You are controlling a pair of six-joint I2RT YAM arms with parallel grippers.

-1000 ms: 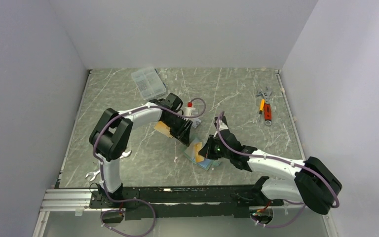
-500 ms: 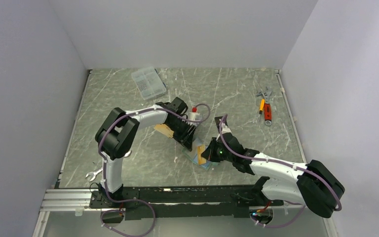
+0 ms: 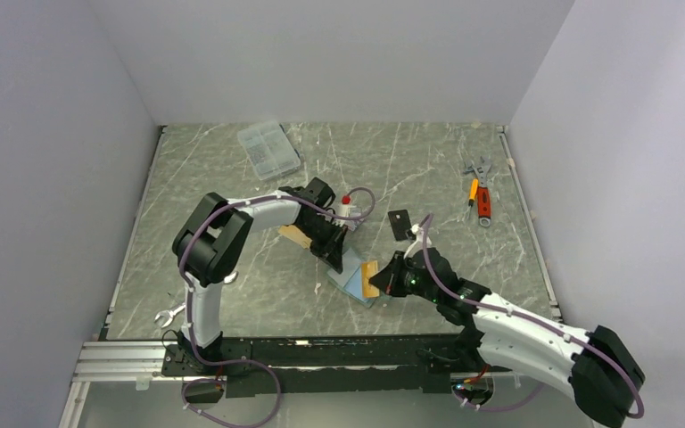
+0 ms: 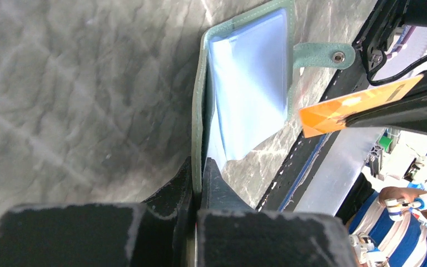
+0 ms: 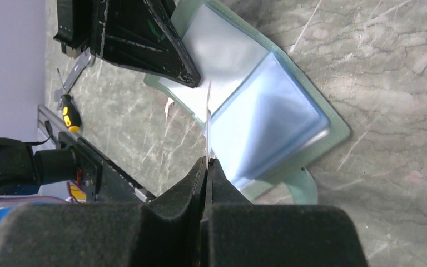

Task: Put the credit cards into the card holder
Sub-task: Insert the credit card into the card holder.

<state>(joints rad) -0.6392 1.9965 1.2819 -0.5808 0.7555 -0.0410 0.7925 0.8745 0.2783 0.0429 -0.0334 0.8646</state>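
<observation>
The card holder (image 3: 350,282) lies open on the table, grey-green outside and light blue inside (image 4: 250,83), with its snap tab (image 4: 322,54) sticking out. My left gripper (image 3: 336,252) is shut on the card holder's grey-green edge (image 4: 198,139). An orange-gold credit card (image 3: 370,279) hangs just above the holder's right side, with my right gripper (image 3: 387,278) shut on it. In the right wrist view this card (image 5: 208,119) shows edge-on as a thin pale line over the blue pockets (image 5: 267,122). The left wrist view shows the card's orange face (image 4: 356,103). A silvery-white card is not in view.
A flat black square piece (image 3: 400,223) lies behind the right gripper. A flat tan piece (image 3: 294,236) sits under the left arm. A clear compartment box (image 3: 269,149) is at the back left. Wrenches (image 3: 478,194) lie at right, a spanner (image 3: 168,314) near left.
My left gripper has shut on the card holder's edge. The right arm has drawn back towards me with the orange card, uncovering the black square piece.
</observation>
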